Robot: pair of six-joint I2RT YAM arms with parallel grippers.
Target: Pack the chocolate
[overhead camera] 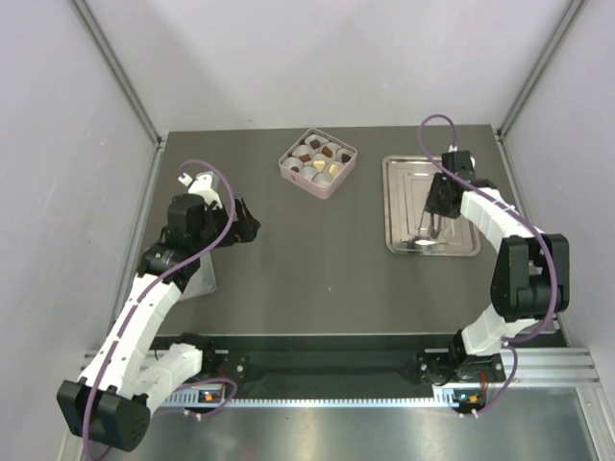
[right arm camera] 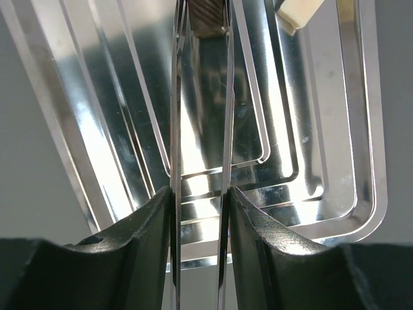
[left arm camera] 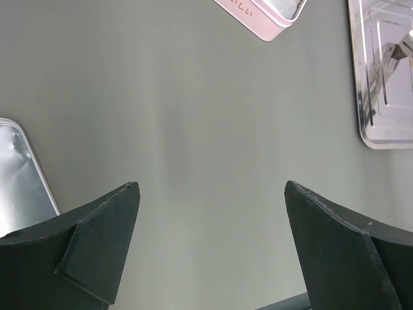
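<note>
Tweezers [right arm camera: 175, 129] are pinched between the right fingers [right arm camera: 148, 226], which are closed narrow on the two thin metal arms. At the far tips sits a small brown chocolate [right arm camera: 206, 14], over the shiny tray [right arm camera: 335, 161]. It looks like the tips are squeezing it, but the top edge of the picture cuts it off. A pale block [right arm camera: 298, 11], maybe a cream piece, lies just beside it on the tray. More chocolate sits in white paper cups [overhead camera: 295, 164] inside the pink box [overhead camera: 288, 171], well apart from the tray on the dark surface [overhead camera: 317, 259].

The job now, I think, is to lift the brown piece and take it to the box. Squeeze softly, so it does not crack or pop out. Lift straight up and go slowly. Pick a cup with nothing in it, go down low, then let go.

The left fingers [left arm camera: 97, 245] are wide apart and hold nothing. They hang above the bare surface near a silver lid [left arm camera: 19, 174].

Some dark pink writing runs along the side of the box, but it is too small to read.
</note>
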